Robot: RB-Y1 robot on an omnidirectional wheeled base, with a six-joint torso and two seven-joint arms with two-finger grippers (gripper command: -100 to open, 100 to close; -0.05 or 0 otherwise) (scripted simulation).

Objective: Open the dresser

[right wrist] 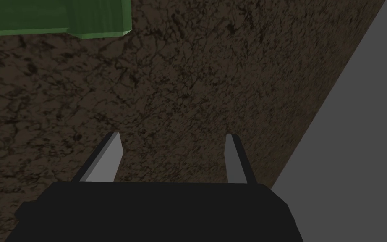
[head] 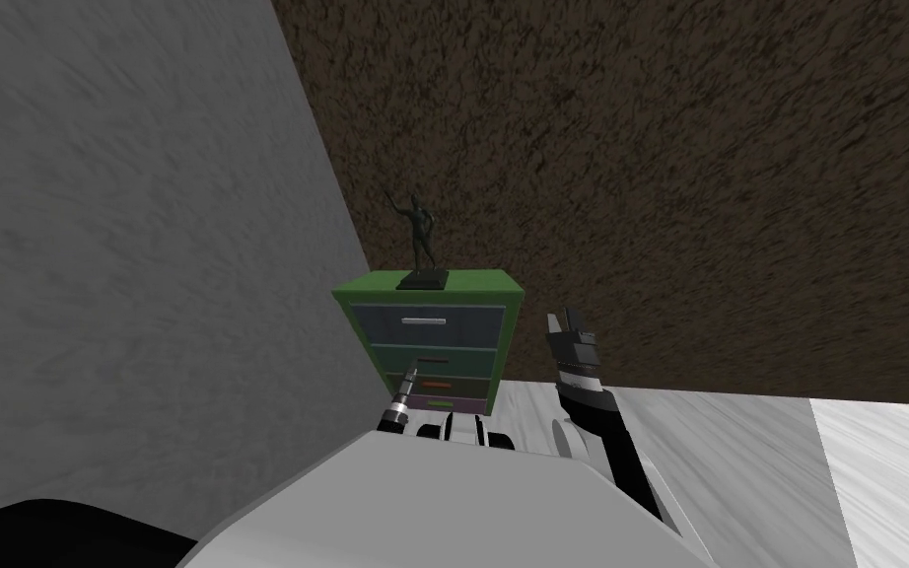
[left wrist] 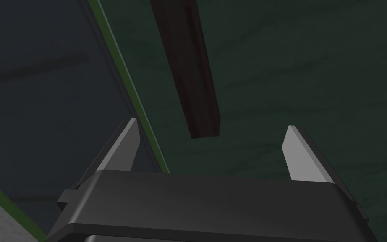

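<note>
A small green dresser stands against the brown wall, its stacked drawers all looking flush. The top drawer is grey-blue with a silver handle. The second drawer is dark green with a dark reddish-brown handle. My left gripper is at the dresser's front, about the height of the second and third drawers. In the left wrist view the left gripper is open, and the handle's end lies just ahead, between the fingertips and touching neither. My right gripper is raised to the right of the dresser, open and holding nothing.
A dark figurine on a square base stands on the dresser top. A grey wall runs close along the dresser's left side. The brown wall is behind it. Pale floor opens to the right. A corner of the dresser shows beyond the right gripper.
</note>
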